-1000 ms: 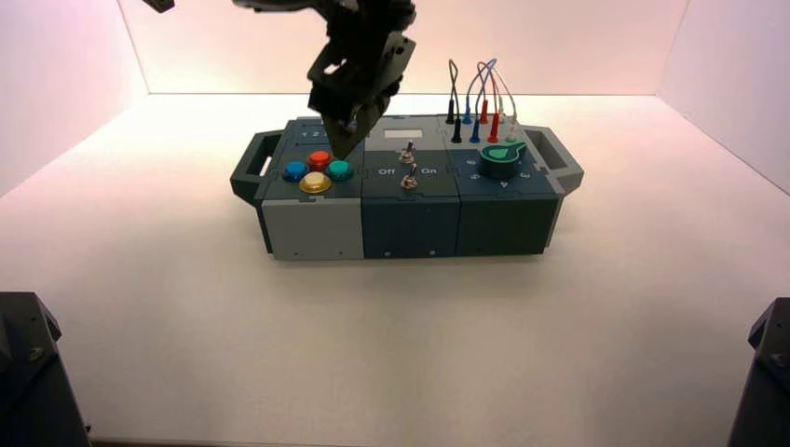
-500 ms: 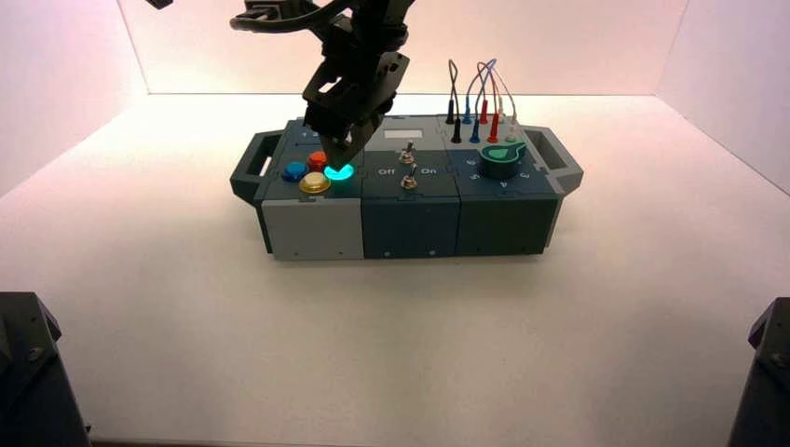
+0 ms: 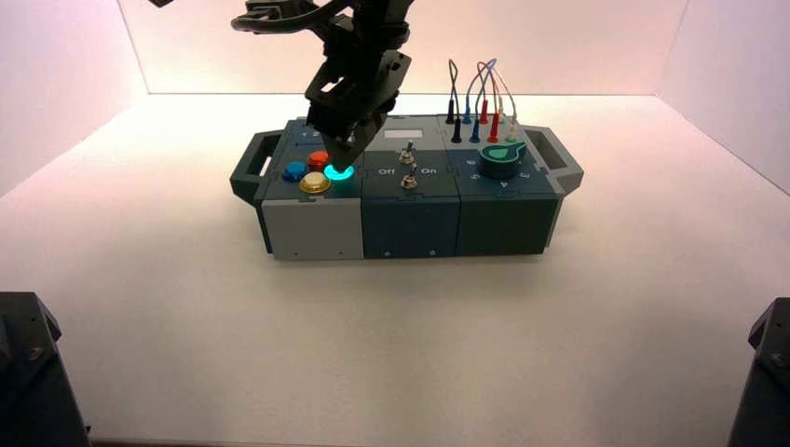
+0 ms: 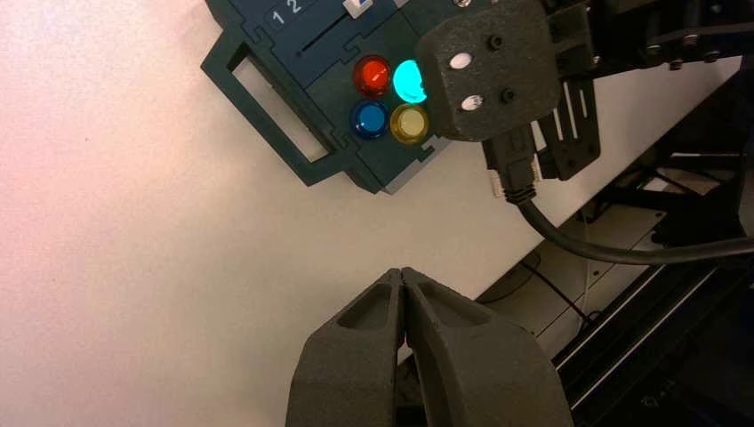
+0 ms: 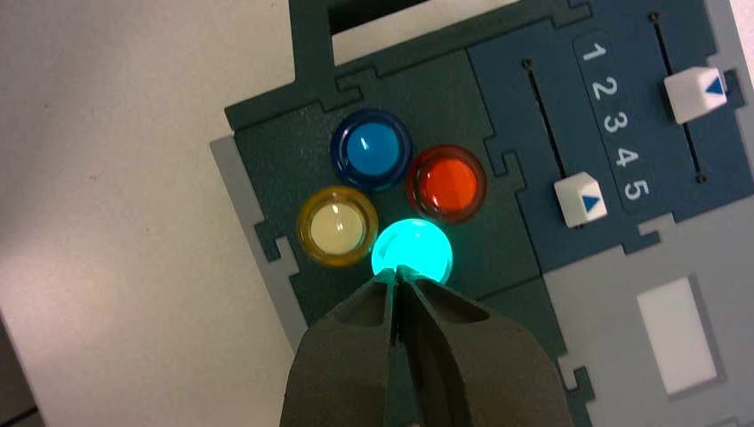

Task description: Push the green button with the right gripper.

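The green button point(image 5: 412, 251) glows bright teal in the cluster with the red point(image 5: 447, 184), blue point(image 5: 371, 149) and yellow point(image 5: 337, 226) buttons at the left end of the box point(image 3: 312, 228). My right gripper point(image 5: 399, 274) is shut and its joined tips rest on the lit button's near edge. From the high view the right gripper point(image 3: 347, 160) reaches down from the back onto the green button point(image 3: 337, 173). My left gripper point(image 4: 402, 272) is shut on nothing and hangs high over bare table beside the box, looking down at the green button point(image 4: 408, 81).
Two white sliders point(image 5: 581, 197) point(image 5: 698, 93) flank the numbers 1 to 5 just behind the buttons. Two toggle switches point(image 3: 407, 168), a dark-green knob point(image 3: 500, 160) and plugged wires point(image 3: 480, 102) occupy the middle and right of the box. Handles point(image 3: 250, 168) stick out at both ends.
My right gripper came down from just above the buttons onto the green button, which lit up bright teal. It has stayed there for the last half second.
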{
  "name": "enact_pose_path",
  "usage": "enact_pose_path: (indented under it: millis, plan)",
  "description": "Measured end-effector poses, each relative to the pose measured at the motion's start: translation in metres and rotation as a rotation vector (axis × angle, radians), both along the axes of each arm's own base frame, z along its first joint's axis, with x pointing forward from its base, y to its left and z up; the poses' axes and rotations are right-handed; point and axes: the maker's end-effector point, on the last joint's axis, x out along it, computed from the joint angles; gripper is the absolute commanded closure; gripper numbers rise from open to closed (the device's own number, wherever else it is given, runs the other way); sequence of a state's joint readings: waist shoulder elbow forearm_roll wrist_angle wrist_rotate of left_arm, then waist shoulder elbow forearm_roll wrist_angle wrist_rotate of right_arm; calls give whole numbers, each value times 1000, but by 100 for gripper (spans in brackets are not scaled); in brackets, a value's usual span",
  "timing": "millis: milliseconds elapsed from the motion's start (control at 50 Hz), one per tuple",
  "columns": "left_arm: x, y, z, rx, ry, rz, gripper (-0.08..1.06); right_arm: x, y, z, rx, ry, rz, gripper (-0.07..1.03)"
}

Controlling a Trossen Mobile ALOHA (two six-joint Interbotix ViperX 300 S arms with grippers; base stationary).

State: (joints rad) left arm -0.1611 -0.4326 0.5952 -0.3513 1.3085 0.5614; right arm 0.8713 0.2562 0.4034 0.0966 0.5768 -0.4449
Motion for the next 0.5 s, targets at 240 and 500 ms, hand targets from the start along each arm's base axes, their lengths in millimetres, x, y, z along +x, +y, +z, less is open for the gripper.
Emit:
enact_pose_path:
  millis: [240,500]
  plan:
    - [6,0,-4,-2,-3,20,101,0,-2,35,16,-19,7,98]
    - [12,0,-12,3,19,31,101,1,-15,42,-27,-11,10,98]
